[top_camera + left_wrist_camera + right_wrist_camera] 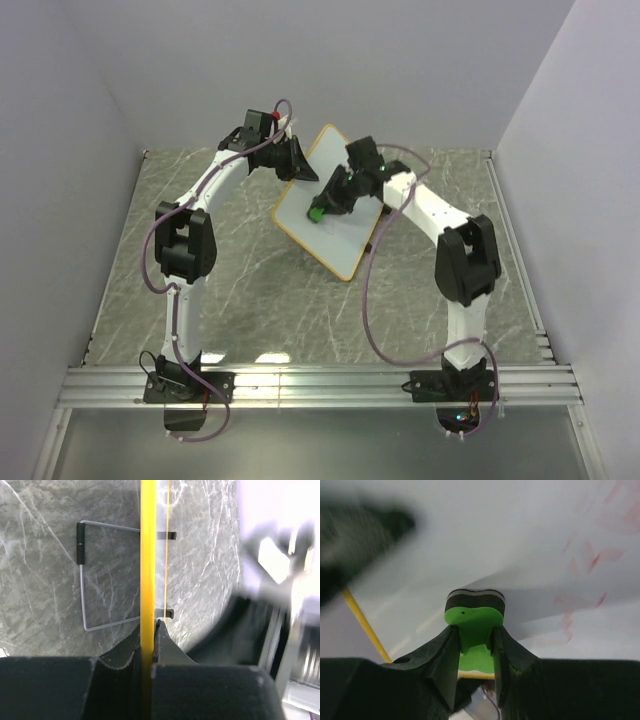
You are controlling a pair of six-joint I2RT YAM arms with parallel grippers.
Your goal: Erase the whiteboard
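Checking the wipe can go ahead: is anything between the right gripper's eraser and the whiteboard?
Nothing visible. The right gripper holds the eraser right at the whiteboard face; the left gripper only clamps its yellow edge.

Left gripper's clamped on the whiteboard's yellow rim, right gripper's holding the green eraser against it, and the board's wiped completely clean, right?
Not clean: the right wrist view shows faint red smears on the white, yellow-rimmed whiteboard. The rest holds: the left gripper clamps the rim and the right gripper holds the green eraser block against the board.
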